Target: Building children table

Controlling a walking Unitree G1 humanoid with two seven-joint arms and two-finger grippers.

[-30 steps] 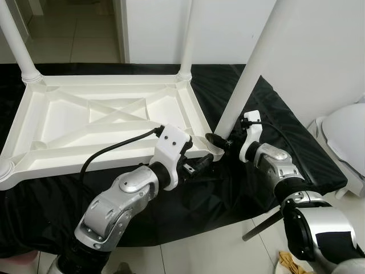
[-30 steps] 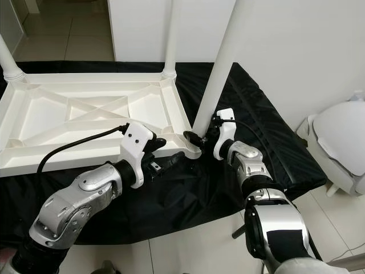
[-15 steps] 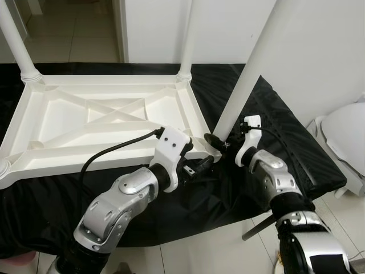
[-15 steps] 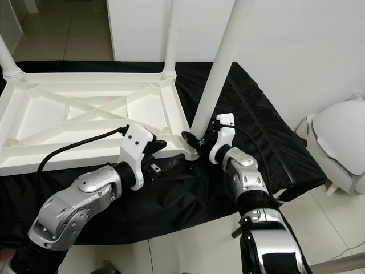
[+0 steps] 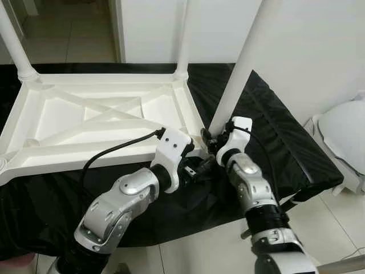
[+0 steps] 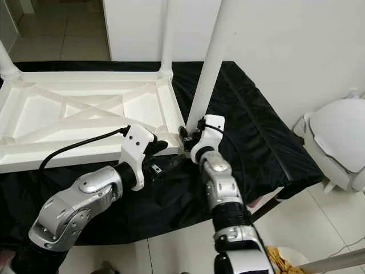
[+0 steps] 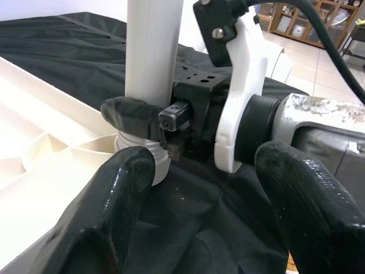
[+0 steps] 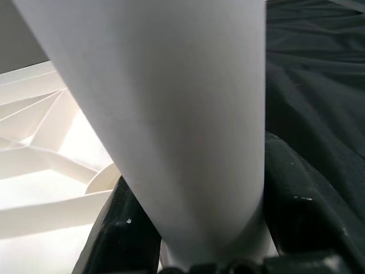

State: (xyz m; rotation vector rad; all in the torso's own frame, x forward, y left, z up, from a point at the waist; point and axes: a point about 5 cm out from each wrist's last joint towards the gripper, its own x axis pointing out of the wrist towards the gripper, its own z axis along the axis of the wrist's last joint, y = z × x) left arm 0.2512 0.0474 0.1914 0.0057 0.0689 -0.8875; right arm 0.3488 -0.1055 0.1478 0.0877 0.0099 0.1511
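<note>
The white children's table top point(image 5: 102, 114) lies upside down on a black cloth. A long white leg point(image 5: 239, 68) stands slightly tilted, with its lower end at the near right corner socket point(image 7: 137, 165). My right gripper point(image 5: 210, 140) is shut on this leg just above its base, and the wrist view shows its black fingers point(image 8: 302, 200) on both sides of the leg point(image 8: 171, 103). My left gripper point(image 5: 199, 166) is open just in front of that corner. Its two fingers point(image 7: 122, 194) are spread and hold nothing.
Two more white legs point(image 5: 182, 34) point(image 5: 14, 45) stand upright at the far corners. The black cloth point(image 5: 285, 142) hangs over a low platform's front edge above tiled floor. A white rounded lid point(image 5: 342, 131) sits at the right. A white wall rises close behind the held leg.
My right gripper has turned about the leg near the table corner, hardly moving from its place, and the leg's tilt is about the same. My left gripper has stayed in place, open.
</note>
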